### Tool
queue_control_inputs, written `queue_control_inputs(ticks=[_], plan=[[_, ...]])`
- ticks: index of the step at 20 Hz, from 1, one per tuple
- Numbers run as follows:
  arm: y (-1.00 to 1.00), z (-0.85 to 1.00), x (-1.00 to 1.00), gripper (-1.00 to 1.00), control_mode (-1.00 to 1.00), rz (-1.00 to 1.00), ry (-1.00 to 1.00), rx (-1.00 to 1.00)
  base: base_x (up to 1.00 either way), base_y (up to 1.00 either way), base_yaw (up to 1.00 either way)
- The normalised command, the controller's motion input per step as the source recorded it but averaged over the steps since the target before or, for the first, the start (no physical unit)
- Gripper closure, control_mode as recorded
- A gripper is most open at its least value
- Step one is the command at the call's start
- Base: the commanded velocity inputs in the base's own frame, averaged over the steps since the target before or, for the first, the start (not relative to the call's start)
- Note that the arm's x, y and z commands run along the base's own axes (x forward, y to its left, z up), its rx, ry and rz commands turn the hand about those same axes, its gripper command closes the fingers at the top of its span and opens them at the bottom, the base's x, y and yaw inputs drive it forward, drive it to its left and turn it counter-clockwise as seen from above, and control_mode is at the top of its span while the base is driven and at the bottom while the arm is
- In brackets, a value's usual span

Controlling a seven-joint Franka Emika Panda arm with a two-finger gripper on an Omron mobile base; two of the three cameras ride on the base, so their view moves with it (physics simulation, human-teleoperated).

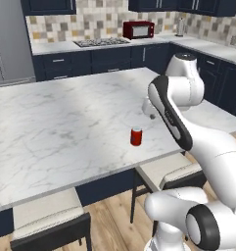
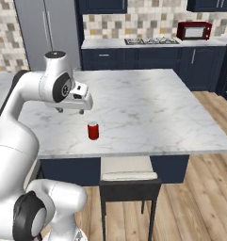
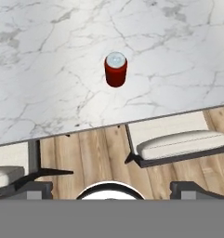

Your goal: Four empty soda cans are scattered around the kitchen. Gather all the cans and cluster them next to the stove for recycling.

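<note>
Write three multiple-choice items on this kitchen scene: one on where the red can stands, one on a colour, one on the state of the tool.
1. Where does the red soda can stand?
A. On the marble island, near its front edge
B. On the stove
C. On a stool

2. What colour is the microwave on the back counter?
A. Navy
B. Red
C. White

3. How does the tool stand to the can?
A. Shut on it
B. Apart from it, above the island
C. Pressing on its top

Key: 1 A, both base views show it upright on the marble by the edge above a stool. 2 B, its casing is red beside the stove. 3 B, a clear gap of marble lies between them.
</note>
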Motion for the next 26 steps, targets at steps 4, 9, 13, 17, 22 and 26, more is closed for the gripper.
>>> queue_control_inputs(ticks=[4,9,13,17,22,26], plan=[[0.00,0.00,0.52,-1.00,-1.00,-0.02,0.05,0.00,0.00,0.00,0.00],[0.00,-0.09,0.59,-1.00,-1.00,-0.01,0.06,0.01,0.00,0.00,0.00],[0.00,-0.22,0.45,-1.00,-1.00,0.00,-0.02,0.00,0.00,0.00,0.00],[0.02,-0.37,0.31,-1.00,-1.00,0.00,-0.19,0.00,0.00,0.00,0.00],[0.01,-0.34,0.34,-1.00,-1.00,-0.03,-0.06,0.00,0.00,0.00,0.00],[0.00,-0.22,0.37,-1.00,-1.00,-0.05,0.02,0.00,0.00,0.00,0.00]])
